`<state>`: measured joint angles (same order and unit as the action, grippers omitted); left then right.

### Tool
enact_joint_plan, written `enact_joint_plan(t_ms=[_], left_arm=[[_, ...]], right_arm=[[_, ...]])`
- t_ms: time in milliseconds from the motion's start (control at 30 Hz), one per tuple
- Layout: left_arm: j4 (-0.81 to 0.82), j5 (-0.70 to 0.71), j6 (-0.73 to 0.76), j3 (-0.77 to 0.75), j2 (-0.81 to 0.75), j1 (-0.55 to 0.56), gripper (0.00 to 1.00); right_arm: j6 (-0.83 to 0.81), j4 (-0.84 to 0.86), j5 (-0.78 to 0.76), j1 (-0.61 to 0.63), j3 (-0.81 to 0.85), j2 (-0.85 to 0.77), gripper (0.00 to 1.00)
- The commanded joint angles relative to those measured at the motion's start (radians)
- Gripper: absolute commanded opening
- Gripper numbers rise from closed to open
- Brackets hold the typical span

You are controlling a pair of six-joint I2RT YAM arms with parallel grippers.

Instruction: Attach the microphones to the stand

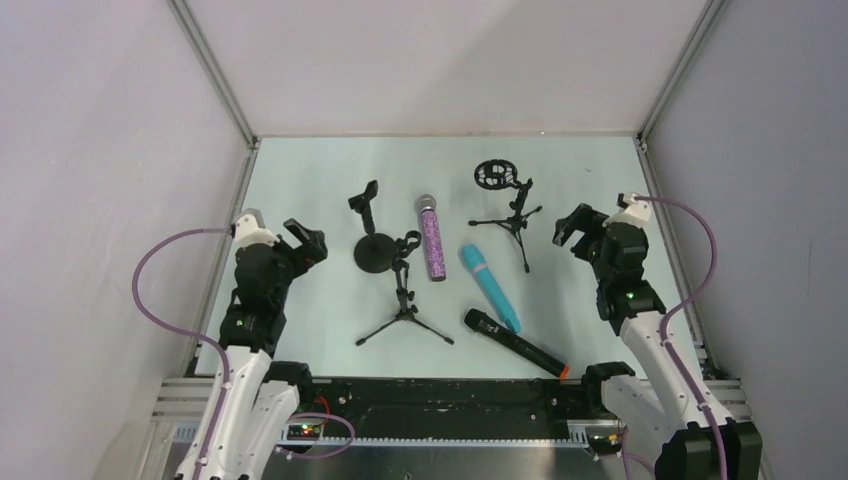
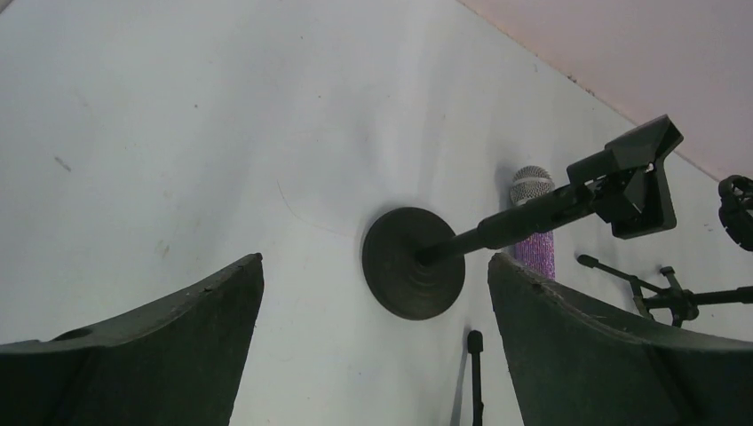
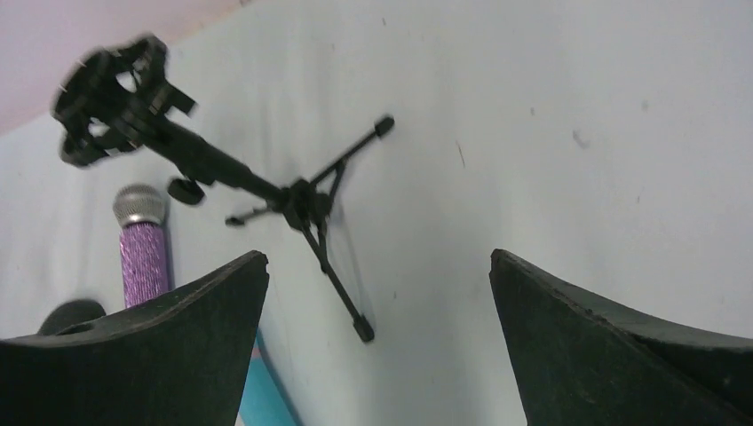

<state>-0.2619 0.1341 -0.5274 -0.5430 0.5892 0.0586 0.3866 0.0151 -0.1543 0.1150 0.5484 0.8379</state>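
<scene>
Purple microphone [image 1: 433, 248] lies just beside, perhaps touching, the near tripod stand [image 1: 403, 292].

No text, label, brand, number or sign can be read in any of the 3 views. The purple glitter microphone [image 1: 433, 245], the light blue microphone [image 1: 490, 288] and the black microphone [image 1: 515, 345] appear too small to show any print on their bodies.
</scene>
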Motion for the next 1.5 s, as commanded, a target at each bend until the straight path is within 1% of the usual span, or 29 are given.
enact_joint_plan(t_ms=[0, 100, 167, 233, 300, 500, 633, 767, 900, 1033, 1133, 1300, 1467], left_arm=[[-0.041, -0.013, -0.051, -0.004, -0.022, -0.004, 1.0], [-0.049, -0.002, -0.076, 0.005, -0.026, -0.004, 1.0], [-0.057, -0.035, -0.085, 0.002, -0.02, -0.006, 1.0], [-0.06, -0.074, -0.092, -0.001, -0.006, -0.005, 1.0], [-0.068, -0.134, -0.068, -0.018, 0.021, -0.007, 1.0], [-0.098, -0.225, 0.012, -0.073, 0.059, -0.006, 1.0], [-0.148, -0.229, 0.034, -0.107, 0.067, -0.006, 1.0], [-0.182, -0.239, 0.065, -0.118, 0.052, -0.007, 1.0], [-0.227, -0.237, 0.141, -0.132, 0.056, -0.007, 1.0], [-0.284, -0.216, 0.209, -0.154, 0.089, -0.007, 1.0], [-0.304, -0.24, 0.237, -0.175, 0.134, -0.007, 1.0], [-0.319, -0.278, 0.241, -0.186, 0.19, -0.007, 1.0], [-0.319, -0.277, 0.218, -0.179, 0.218, -0.007, 1.0]], right_arm=[[0.083, -0.197, 0.048, -0.015, 0.06, -0.044, 1.0], [0.125, -0.255, 0.095, -0.04, 0.061, -0.067, 1.0], [0.135, -0.271, 0.203, -0.069, 0.061, -0.07, 1.0], [0.131, -0.281, 0.261, -0.09, 0.062, -0.062, 1.0], [0.112, -0.293, 0.298, -0.097, 0.064, -0.051, 1.0], [0.058, -0.319, 0.348, -0.095, 0.068, -0.019, 1.0], [0.023, -0.329, 0.362, -0.068, 0.068, -0.006, 1.0], [-0.008, -0.336, 0.368, -0.021, 0.069, 0.007, 1.0], [-0.047, -0.382, 0.347, 0.055, 0.091, 0.043, 1.0], [-0.066, -0.412, 0.288, 0.173, 0.107, 0.067, 1.0], [-0.063, -0.427, 0.253, 0.262, 0.111, 0.078, 1.0], [-0.052, -0.433, 0.198, 0.369, 0.118, 0.114, 1.0], [-0.048, -0.414, 0.189, 0.424, 0.123, 0.154, 1.0]])
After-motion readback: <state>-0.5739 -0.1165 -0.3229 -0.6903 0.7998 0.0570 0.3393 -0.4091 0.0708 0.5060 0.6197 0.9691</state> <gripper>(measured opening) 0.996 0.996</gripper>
